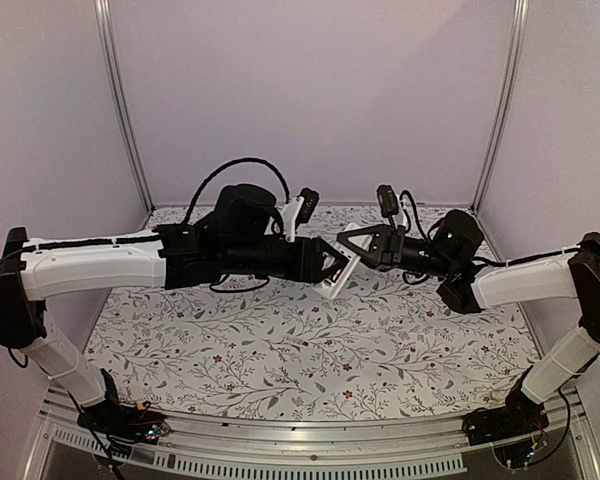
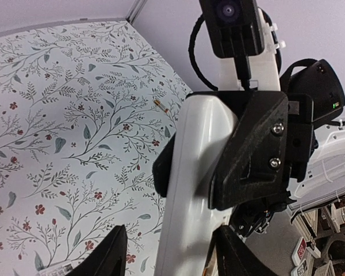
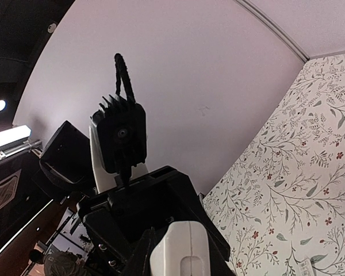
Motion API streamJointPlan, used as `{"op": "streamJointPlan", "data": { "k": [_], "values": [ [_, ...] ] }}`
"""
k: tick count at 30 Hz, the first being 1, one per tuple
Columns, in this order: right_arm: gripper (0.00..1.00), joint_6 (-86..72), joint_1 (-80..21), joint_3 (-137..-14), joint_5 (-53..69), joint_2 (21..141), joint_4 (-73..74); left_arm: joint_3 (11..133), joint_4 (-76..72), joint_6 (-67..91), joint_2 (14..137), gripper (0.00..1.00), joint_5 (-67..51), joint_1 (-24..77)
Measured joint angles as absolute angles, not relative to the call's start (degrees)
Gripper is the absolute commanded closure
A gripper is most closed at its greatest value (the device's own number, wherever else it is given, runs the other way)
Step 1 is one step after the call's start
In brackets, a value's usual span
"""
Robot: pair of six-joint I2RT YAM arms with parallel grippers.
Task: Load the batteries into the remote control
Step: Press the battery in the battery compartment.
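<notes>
- The right hand is clenched on the remote control, holding it high above the worktop, probably to steady it.
- The left hand is unclenched, its fingers flanking the remote's end with a gap on one side.
- One battery lies on the cloth, not yet loaded.

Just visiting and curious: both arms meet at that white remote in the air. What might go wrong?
The small white plastic remote control hangs mid-air in the right tool; the left tool could knock it loose. A slim reddish-gold battery lies loose on the floral cloth and could roll.
</notes>
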State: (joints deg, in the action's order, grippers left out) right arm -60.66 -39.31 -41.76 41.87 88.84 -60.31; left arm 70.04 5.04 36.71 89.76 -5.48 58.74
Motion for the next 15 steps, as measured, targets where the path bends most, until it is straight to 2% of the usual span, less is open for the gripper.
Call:
{"op": "streamJointPlan", "data": {
  "k": [10, 15],
  "values": [
    [1.0, -60.84, -38.65, -42.02, 42.57, 88.23, -59.42, 70.24, 4.27, 37.41, 90.3, 0.46, -5.52, 58.87],
    [1.0, -61.12, -38.22, -42.74, 43.38, 88.14, -59.35, 70.52, 4.1, 37.04, 90.35, 0.34, -5.39, 58.87]
  ]
}}
